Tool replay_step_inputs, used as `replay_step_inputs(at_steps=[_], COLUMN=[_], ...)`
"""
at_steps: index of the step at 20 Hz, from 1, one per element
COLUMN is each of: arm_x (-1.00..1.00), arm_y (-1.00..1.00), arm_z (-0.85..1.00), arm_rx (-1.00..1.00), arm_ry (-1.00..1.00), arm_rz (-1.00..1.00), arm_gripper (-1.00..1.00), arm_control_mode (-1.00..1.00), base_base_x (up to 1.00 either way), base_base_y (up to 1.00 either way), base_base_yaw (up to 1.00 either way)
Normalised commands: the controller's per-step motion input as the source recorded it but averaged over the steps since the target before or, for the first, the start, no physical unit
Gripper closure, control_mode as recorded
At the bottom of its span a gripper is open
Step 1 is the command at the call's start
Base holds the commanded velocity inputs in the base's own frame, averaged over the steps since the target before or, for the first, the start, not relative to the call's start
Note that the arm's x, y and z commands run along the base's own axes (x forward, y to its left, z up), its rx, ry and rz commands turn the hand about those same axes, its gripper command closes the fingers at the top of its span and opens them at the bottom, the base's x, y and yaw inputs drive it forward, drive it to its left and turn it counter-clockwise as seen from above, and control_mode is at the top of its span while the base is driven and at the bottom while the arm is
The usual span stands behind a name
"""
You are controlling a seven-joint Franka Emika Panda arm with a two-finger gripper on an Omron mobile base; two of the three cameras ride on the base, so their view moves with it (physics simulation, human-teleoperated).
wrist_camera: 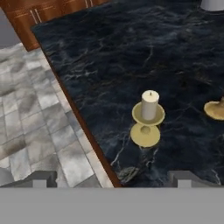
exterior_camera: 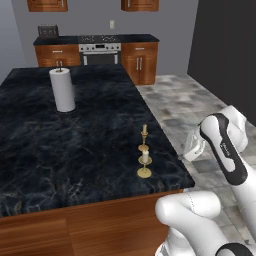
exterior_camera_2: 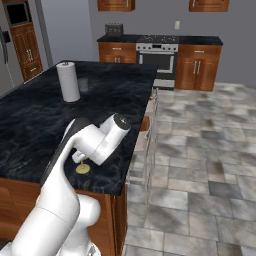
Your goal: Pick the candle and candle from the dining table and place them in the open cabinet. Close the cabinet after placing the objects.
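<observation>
Two cream candles on brass holders stand near the right front corner of the dining table (exterior_camera: 75,140). The short thick candle (exterior_camera: 145,164) (wrist_camera: 149,106) is nearest the edge. The thin taper candle (exterior_camera: 144,136) stands just behind it; in the hand view I see only the taper's brass base (wrist_camera: 216,109). My gripper (wrist_camera: 113,179) is open and empty, hanging beside the table's right edge and looking down at the thick candle from a short way off. The arm's hand (exterior_camera: 192,144) sits right of the candles, over the floor. The arm hides most of the candles in the right base view, leaving a brass base (exterior_camera_2: 83,168). No open cabinet is in view.
A tall white paper-towel roll (exterior_camera: 62,90) stands far back on the table. Beyond it are a stove (exterior_camera: 100,52) and low wooden drawers (exterior_camera: 140,62) against the back wall. Grey tiled floor (exterior_camera_2: 200,150) lies open to the table's right.
</observation>
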Motion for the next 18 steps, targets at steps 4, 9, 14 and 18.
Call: replay_step_inputs(at_steps=[4, 9, 14, 18], arm_x=[0.0, 0.0, 0.0, 0.02], arm_y=[-0.02, -0.1, -0.09, -0.06], arm_z=[-0.31, -0.24, -0.21, -0.21], arm_rx=[0.0, 0.08, 0.17, 0.27], arm_ry=[-0.14, -0.14, -0.05, 0.0], arm_rz=[0.15, 0.14, 0.1, 0.07], arm_gripper=[-1.0, -1.0, -1.0, -1.0], arm_control_mode=[-1.0, -1.0, -1.0, -1.0], base_base_x=[0.0, 0.0, 0.0, 0.0], base_base_y=[0.0, 0.0, 0.0, 0.0], base_base_yaw=[0.0, 0.0, 0.0, 0.0])
